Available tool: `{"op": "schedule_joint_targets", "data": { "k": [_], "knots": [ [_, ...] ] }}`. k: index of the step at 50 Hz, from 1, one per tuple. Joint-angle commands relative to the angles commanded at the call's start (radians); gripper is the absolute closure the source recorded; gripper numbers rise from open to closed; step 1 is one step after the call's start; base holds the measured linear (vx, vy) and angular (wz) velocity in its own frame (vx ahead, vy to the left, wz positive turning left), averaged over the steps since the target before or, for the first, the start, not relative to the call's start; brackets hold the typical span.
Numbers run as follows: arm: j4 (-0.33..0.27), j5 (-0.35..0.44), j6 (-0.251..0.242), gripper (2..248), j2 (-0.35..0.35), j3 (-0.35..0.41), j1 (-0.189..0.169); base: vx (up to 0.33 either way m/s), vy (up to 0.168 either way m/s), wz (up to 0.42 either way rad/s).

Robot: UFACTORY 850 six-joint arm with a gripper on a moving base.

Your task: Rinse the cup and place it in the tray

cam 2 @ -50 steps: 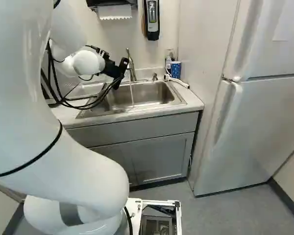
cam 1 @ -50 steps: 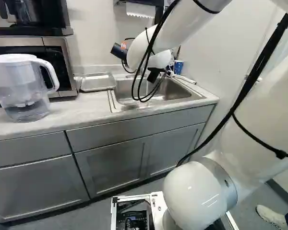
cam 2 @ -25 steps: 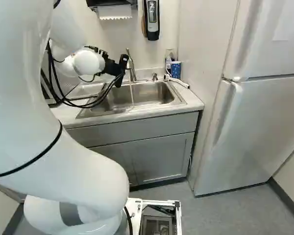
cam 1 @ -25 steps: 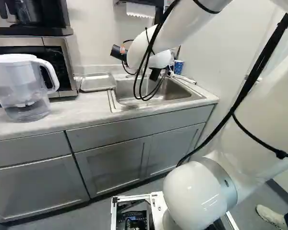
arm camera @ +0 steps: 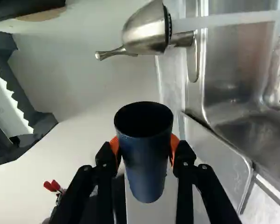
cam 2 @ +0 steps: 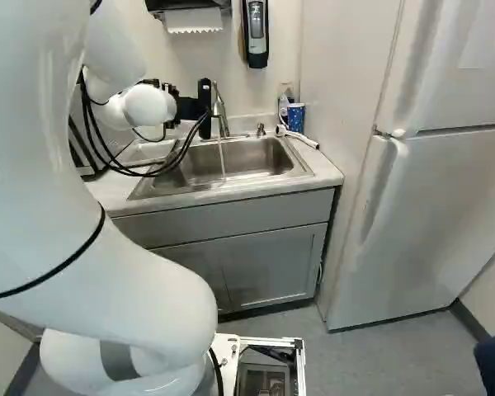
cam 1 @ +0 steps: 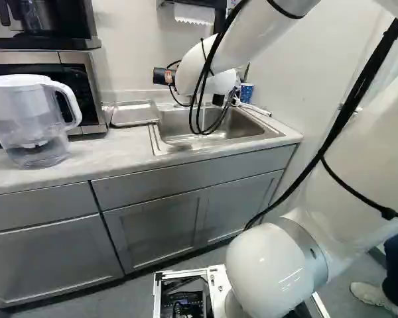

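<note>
My gripper hangs over the back left of the sink in the left base view, with the dark blue cup lying nearly level in it. In the wrist view the gripper has its orange pads pressed on both sides of the cup, whose round dark mouth shows. Water runs from the faucet into the sink, to one side of the cup and apart from it. The metal tray lies at the sink's left edge in the left base view; the wrist view shows the tray too.
A water pitcher stands on the counter before a microwave. A blue patterned cup stands behind the sink's right corner, near a white hose-like piece. A paper towel holder and dispenser hang above. A fridge stands right.
My gripper has turned at the wrist, still shut on the cup, which has gone from tilted to nearly level. The base has not moved.
</note>
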Motion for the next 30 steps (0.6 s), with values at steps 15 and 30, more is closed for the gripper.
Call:
{"op": "schedule_joint_targets", "data": {
  "k": [15,30],
  "knots": [
    [0.0,0.0,-0.158,129,0.0,0.0,0.0,0.0,0.0,0.0],
    [0.0,0.0,-0.315,129,0.0,0.0,0.0,0.0,0.0,0.0]
  ]
}}
